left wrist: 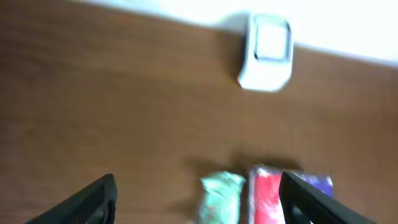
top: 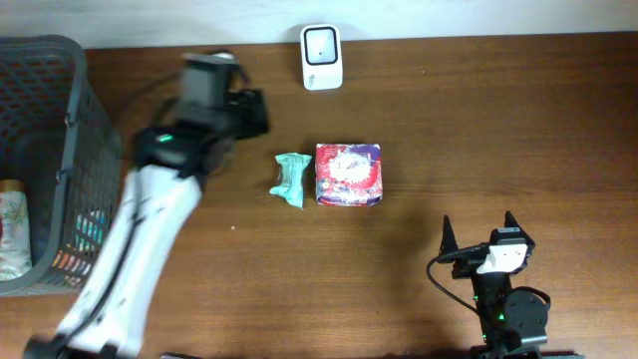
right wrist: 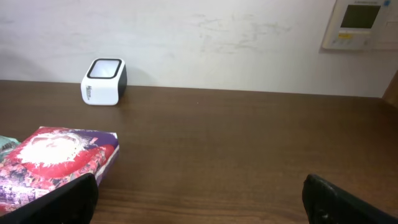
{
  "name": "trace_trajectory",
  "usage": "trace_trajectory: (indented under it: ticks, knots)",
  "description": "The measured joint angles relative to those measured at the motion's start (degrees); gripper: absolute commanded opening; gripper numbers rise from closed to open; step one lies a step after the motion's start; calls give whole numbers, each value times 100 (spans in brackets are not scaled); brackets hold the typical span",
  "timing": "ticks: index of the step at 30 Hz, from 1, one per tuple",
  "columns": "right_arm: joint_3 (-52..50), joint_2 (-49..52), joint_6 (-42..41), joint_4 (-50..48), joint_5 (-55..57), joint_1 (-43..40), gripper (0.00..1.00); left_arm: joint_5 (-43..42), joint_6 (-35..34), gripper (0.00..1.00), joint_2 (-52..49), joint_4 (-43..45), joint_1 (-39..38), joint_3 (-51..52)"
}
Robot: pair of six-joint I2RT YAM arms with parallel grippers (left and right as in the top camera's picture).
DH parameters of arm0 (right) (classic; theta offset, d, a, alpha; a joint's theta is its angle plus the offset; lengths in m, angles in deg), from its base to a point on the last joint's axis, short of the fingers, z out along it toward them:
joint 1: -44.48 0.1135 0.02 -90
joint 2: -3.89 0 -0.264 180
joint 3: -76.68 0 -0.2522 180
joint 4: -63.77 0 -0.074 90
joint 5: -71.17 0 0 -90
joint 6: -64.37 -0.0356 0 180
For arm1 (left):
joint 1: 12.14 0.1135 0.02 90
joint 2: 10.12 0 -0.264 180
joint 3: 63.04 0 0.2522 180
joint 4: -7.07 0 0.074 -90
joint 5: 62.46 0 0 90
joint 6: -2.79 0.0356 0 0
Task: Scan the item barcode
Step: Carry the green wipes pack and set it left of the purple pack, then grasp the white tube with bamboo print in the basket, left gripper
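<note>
1. Teal packet [top: 290, 179] lay flat on the wooden table [top: 449, 120], just beside the left flank of the red box [top: 348, 174]. Whether the two touched could not be told from overhead.
2. Both items sat in front of the white scanner [top: 322, 57], which stood at the back edge with its window facing up. Neither item was over it.
3. Left gripper [left wrist: 198, 182]: jaws spread wide with nothing between them. Its wrist view was blurred, with the packet and box low in frame and the scanner beyond.
4. Right gripper [top: 478, 227]: jaws spread wide, empty, parked at the front right of the table.
5. Key relation: seen from overhead, the packet lay to the right of the left gripper and nearer the front edge, close by. The right gripper was well apart from both items, so the left arm was the nearer.
6. Packet's long axis ran roughly from front to back, slightly tilted. The box looked near square.
7. Judgement: neither item was in hand. Any scan would need a pick-up first, then a carry back toward the scanner window.
</note>
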Motion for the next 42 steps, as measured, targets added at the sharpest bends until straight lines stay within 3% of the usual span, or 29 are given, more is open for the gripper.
trace_trajectory:
  ticks: [3,5,7,9,17,23,28,30,34,38,39,42]
  knots:
    - [0,0,2,0,0,0,99,74,107,82,1121,0,1073,-9]
    - [0,0,2,0,0,0,98,98,435,89,1934,31,1720,-22]
    - [0,0,0,0,0,0,99,101,732,89,2293,42,2194,-35]
    - [0,0,0,0,0,0,98,96,872,98,2343,120,2671,-35]
    - [0,0,4,2,0,0,99,-330,960,99,1961,621,4435,-63]
    - [0,0,2,0,0,0,99,-986,973,99,-494,151,5460,-105]
    - [0,0,4,0,0,0,99,-85,1596,91,-1377,-17,5630,-105]
    - [0,0,0,0,0,0,99,461,1816,84,-1749,-168,5628,-105]
    - [0,0,4,0,0,0,99,1493,2369,88,-2085,-59,5628,-105]
    - [0,0,2,0,0,0,99,1674,2704,88,-2542,9,5628,-105]
    - [0,0,4,0,0,0,99,1690,2750,85,-2736,52,5628,-105]
    - [0,0,2,0,0,0,99,1742,2787,52,-2968,391,5628,-105]
